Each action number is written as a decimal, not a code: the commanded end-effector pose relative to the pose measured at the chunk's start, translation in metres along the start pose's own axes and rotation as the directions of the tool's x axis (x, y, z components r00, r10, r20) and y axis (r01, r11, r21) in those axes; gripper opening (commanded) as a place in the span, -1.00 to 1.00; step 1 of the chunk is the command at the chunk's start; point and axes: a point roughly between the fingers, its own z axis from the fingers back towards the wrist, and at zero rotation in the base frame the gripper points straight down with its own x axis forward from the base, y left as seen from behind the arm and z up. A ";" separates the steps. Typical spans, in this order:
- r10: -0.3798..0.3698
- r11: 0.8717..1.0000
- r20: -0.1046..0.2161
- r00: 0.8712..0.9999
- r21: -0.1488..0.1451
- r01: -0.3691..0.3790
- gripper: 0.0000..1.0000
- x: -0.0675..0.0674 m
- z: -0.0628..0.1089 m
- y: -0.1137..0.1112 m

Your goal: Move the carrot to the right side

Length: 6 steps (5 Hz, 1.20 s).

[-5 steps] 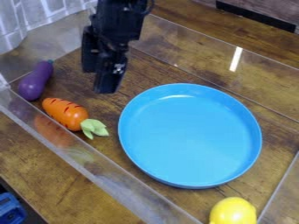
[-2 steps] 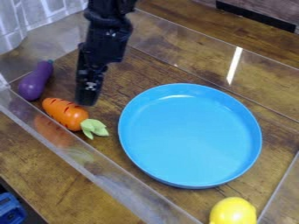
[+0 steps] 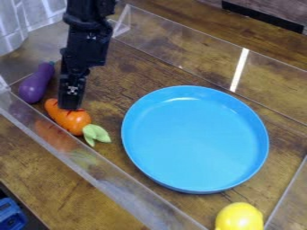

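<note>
The carrot (image 3: 72, 119) lies on the wooden table at the left, orange body pointing up-left and its green leafy top (image 3: 96, 134) toward the lower right. My gripper (image 3: 68, 91) hangs directly above the carrot's upper part, pointing steeply down, open, with nothing between its black fingers. Its lower tip covers part of the carrot's upper end. I cannot tell whether the fingers touch the carrot.
A purple eggplant (image 3: 35, 83) lies just left of the gripper. A large blue plate (image 3: 196, 137) fills the middle right. A yellow lemon (image 3: 239, 217) sits at the bottom edge. Clear plastic walls (image 3: 84, 162) fence the work area.
The gripper has moved left and down from above the bare table near the plate to just over the carrot. The carrot has shifted slightly; the eggplant and plate have stayed put.
</note>
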 end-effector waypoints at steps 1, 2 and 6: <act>0.048 0.998 0.054 0.997 0.036 -0.050 1.00 -0.005 0.007 0.005; 0.071 0.997 0.073 0.995 0.029 -0.073 1.00 -0.001 -0.004 0.006; 0.111 0.993 0.096 0.989 0.030 -0.114 -1.00 0.002 -0.022 0.016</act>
